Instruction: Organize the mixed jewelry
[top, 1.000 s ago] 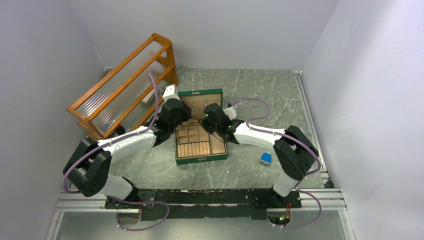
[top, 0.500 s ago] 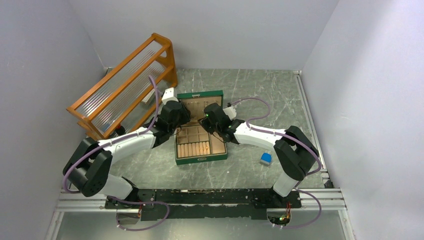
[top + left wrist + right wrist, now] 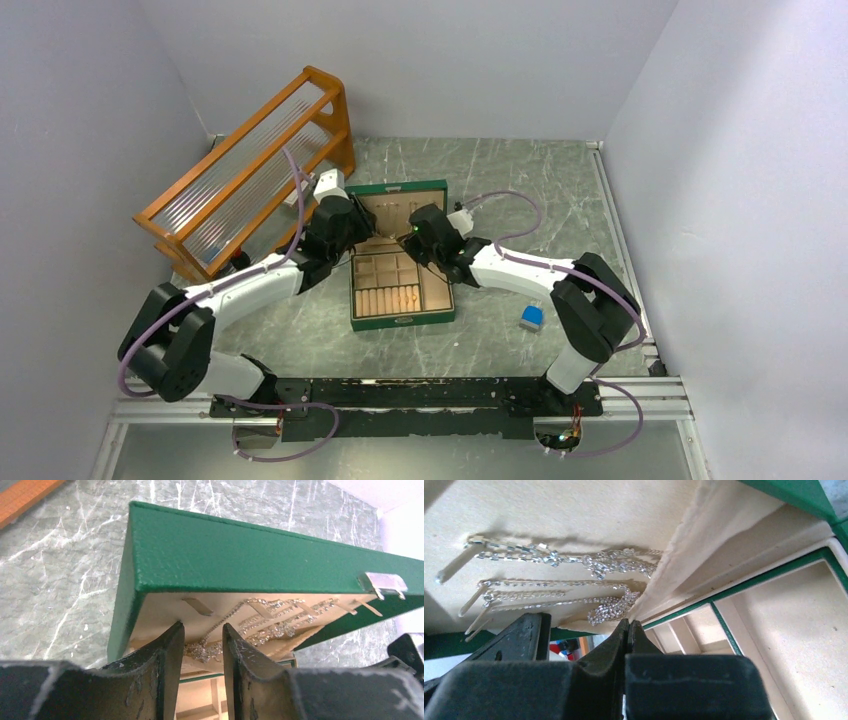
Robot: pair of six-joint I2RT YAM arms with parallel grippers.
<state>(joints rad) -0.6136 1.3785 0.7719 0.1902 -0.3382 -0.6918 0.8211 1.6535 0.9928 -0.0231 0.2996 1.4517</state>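
The green jewelry box (image 3: 402, 319) lies open at mid-table, its lid (image 3: 250, 555) raised. The jewelry shows as thin sparkling chains (image 3: 265, 625) hanging from hooks inside the cream-lined lid, with a bunch (image 3: 200, 650) gathered at the bottom. My left gripper (image 3: 202, 626) is open and empty, its tips just in front of that bunch, at the lid's left end (image 3: 362, 228). My right gripper (image 3: 627, 622) is shut, its tips touching the lower edge of the lid's cream pocket flap (image 3: 674, 555), right under a chain cluster (image 3: 609, 607). More chains (image 3: 574, 560) hang above it.
A wooden rack (image 3: 250, 170) stands at the back left, close behind my left arm. A small blue block (image 3: 531, 317) lies right of the box near my right arm's base. The box tray has cream compartments (image 3: 794, 630) and a row of ring rolls (image 3: 390, 298). The lid has a metal clasp (image 3: 382, 582).
My left arm has shifted only slightly, so its gripper is still at the lid's left end. My right gripper has stayed in place.
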